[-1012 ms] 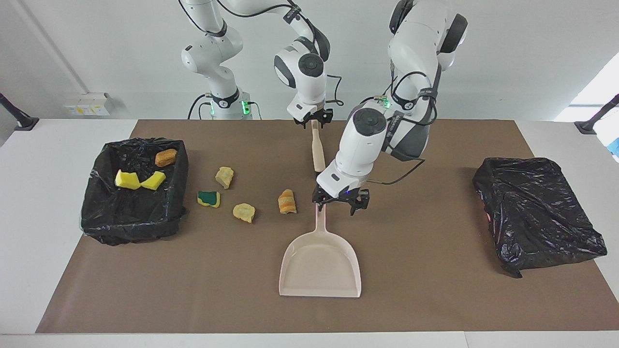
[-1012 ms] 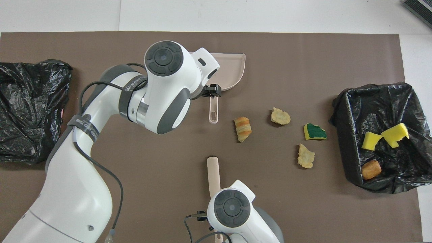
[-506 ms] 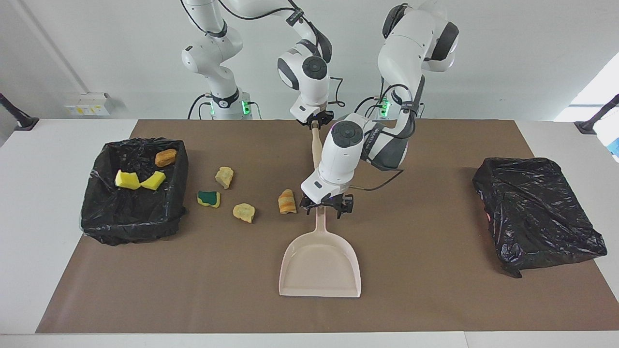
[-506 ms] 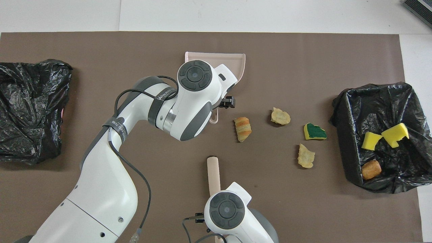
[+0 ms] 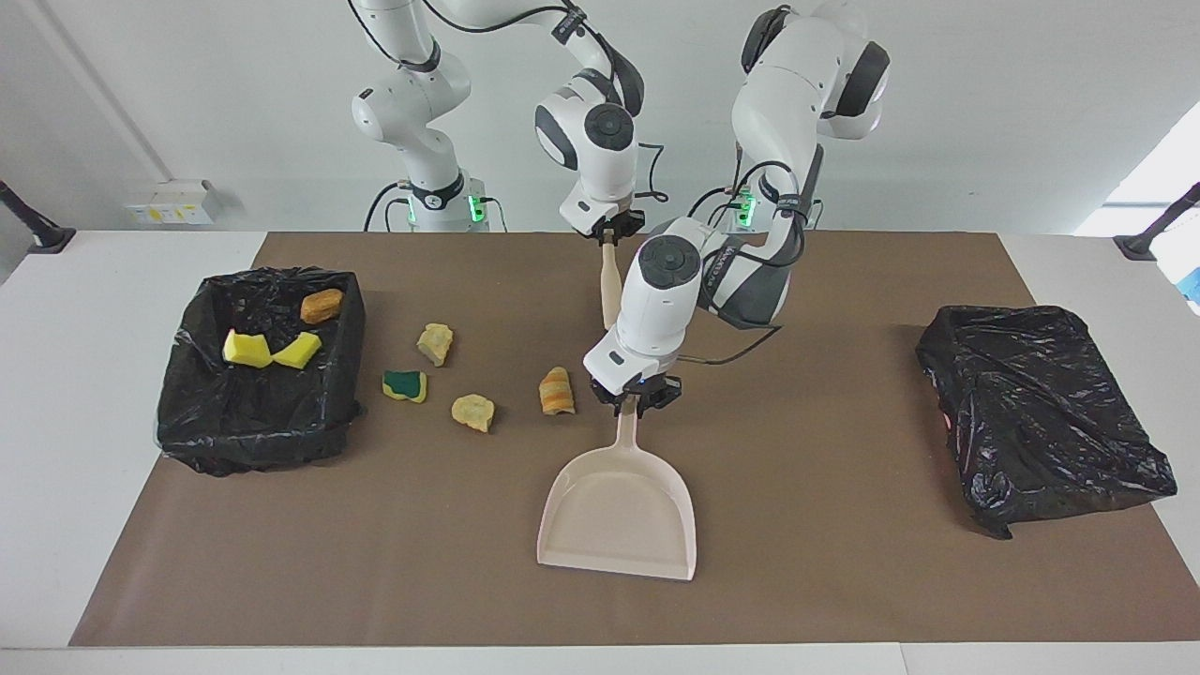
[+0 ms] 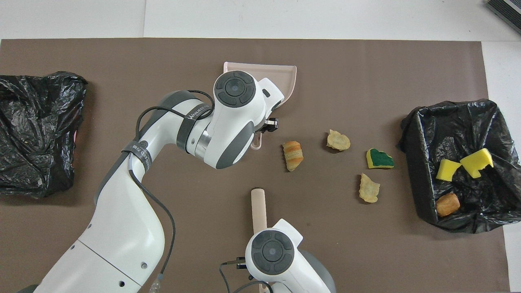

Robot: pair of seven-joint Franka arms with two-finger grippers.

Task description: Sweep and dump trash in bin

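Note:
A beige dustpan [image 5: 619, 511] lies on the brown mat, its mouth away from the robots; it also shows in the overhead view [image 6: 283, 79]. My left gripper [image 5: 637, 401] is closing on its handle. My right gripper [image 5: 609, 234] is shut on a beige brush handle [image 5: 610, 291] close to the robots. On the mat lie a brown croissant-like lump [image 5: 557, 391], two tan lumps [image 5: 472, 412] [image 5: 435, 343] and a green-and-yellow sponge [image 5: 405, 384]. Two yellow sponge bits [image 5: 247, 349] and a brown lump [image 5: 322, 305] lie in the black-lined bin [image 5: 253, 436].
The bin stands at the right arm's end of the table. A crumpled black bag [image 5: 1041, 412] lies at the left arm's end. The brown mat [image 5: 844, 581] covers most of the table. The croissant-like lump lies just beside the dustpan's handle.
My left gripper moved over the dustpan handle toward the right arm's end, came down and began to close on it. The dustpan shifted slightly. The right gripper and brush barely moved.

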